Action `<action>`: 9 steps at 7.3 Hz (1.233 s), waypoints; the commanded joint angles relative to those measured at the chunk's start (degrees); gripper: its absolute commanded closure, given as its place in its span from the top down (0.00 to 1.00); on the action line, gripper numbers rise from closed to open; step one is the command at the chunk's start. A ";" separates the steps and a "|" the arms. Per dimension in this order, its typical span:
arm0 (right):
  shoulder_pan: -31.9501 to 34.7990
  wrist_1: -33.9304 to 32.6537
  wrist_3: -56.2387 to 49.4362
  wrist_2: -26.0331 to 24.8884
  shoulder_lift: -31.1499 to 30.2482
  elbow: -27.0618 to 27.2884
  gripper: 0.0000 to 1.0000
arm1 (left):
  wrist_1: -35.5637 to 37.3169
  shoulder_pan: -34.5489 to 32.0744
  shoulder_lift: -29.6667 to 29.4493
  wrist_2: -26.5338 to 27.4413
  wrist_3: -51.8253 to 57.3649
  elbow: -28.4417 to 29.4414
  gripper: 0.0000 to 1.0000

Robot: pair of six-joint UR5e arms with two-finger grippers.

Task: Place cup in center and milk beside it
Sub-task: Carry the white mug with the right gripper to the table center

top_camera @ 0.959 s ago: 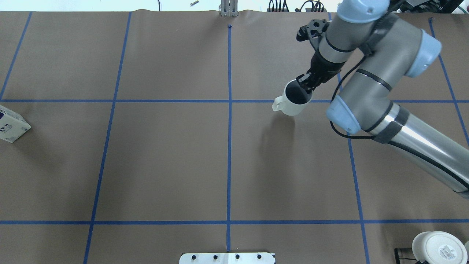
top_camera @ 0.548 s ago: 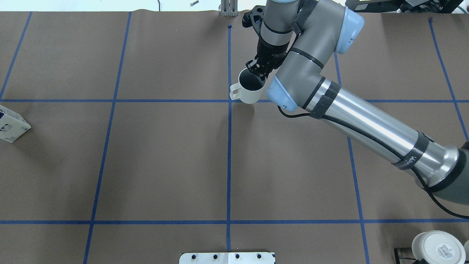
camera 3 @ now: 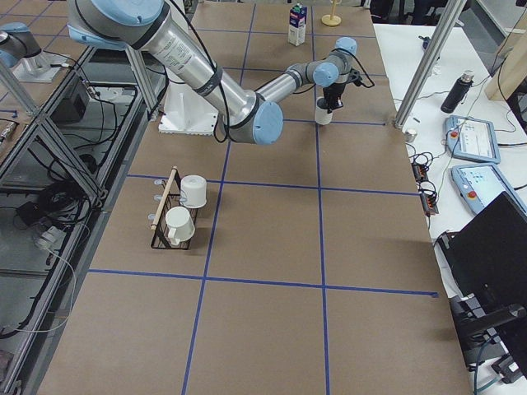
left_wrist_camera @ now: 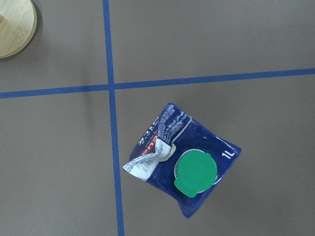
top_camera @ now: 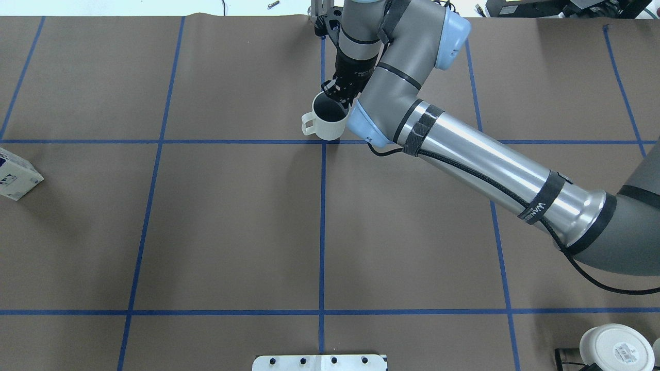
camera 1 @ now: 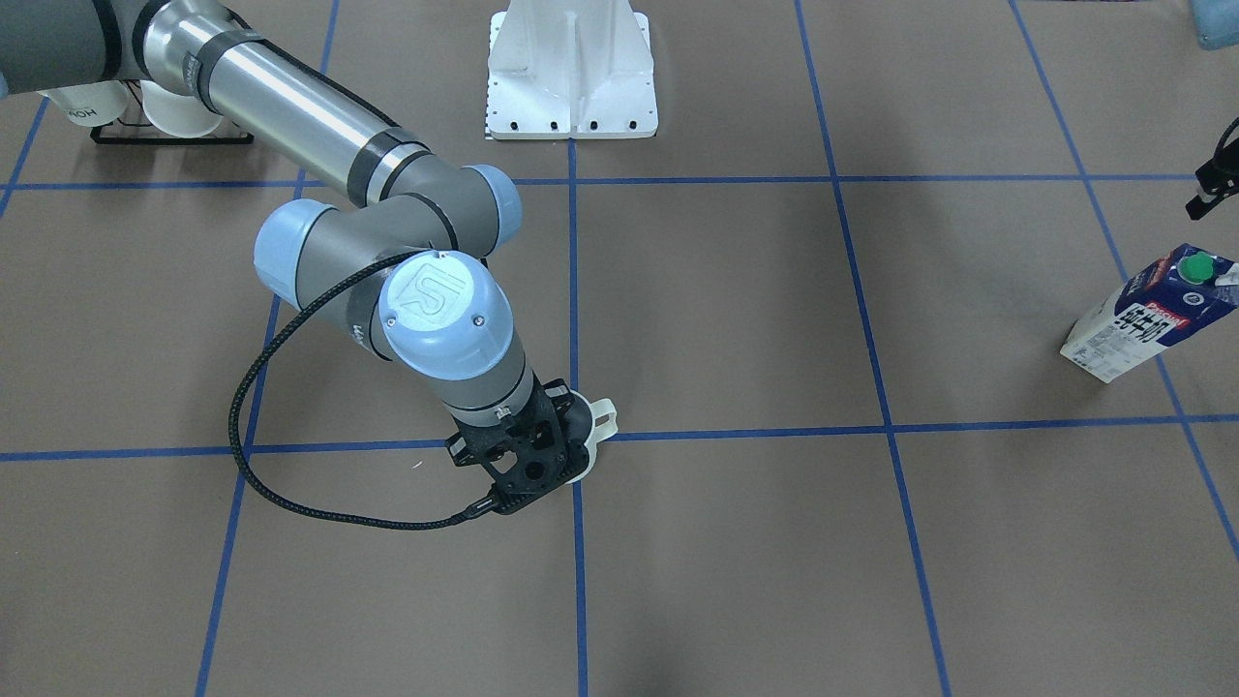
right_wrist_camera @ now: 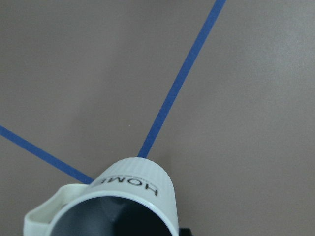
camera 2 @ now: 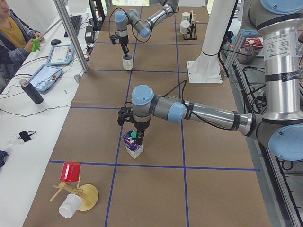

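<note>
The cup [top_camera: 326, 121], a white mug with a dark inside and "HOME" lettering [right_wrist_camera: 129, 184], hangs from my right gripper [top_camera: 339, 99], which is shut on its rim with one finger inside. The cup is low at the center tape crossing [top_camera: 323, 142]; whether it touches the surface I cannot tell. In the front view the gripper [camera 1: 534, 451] hides most of it, and only the handle [camera 1: 603, 417] shows. The milk [camera 1: 1150, 315], a blue and white carton with a green cap [left_wrist_camera: 195, 172], stands at the far left [top_camera: 15, 179]. My left gripper [camera 2: 137, 134] hovers right above it; its jaws are open.
A black rack with white mugs [camera 3: 181, 211] stands at the near right corner [top_camera: 612, 348]. The white robot base plate [camera 1: 571, 68] sits at the table's near edge. A wooden stand with a red cup [camera 2: 75, 188] is beyond the milk. Operators' tablets [camera 2: 47, 75] lie along the far side.
My right arm has carried the cup leftward, from right of the middle tape line to the crossing, and lower. The milk has not moved.
</note>
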 commanded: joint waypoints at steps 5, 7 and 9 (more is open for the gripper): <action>-1.87 0.31 -0.34 0.07 0.60 -1.35 0.00 | 0.00 -0.32 -0.09 0.00 -0.02 -0.22 0.98; -1.87 0.31 0.01 -0.11 1.04 -1.35 1.00 | 0.00 -0.32 -0.17 0.09 -0.02 -0.31 0.98; 0.23 0.40 -0.08 1.02 1.92 -0.65 1.00 | -1.39 -0.23 -0.35 4.01 2.42 -1.44 0.97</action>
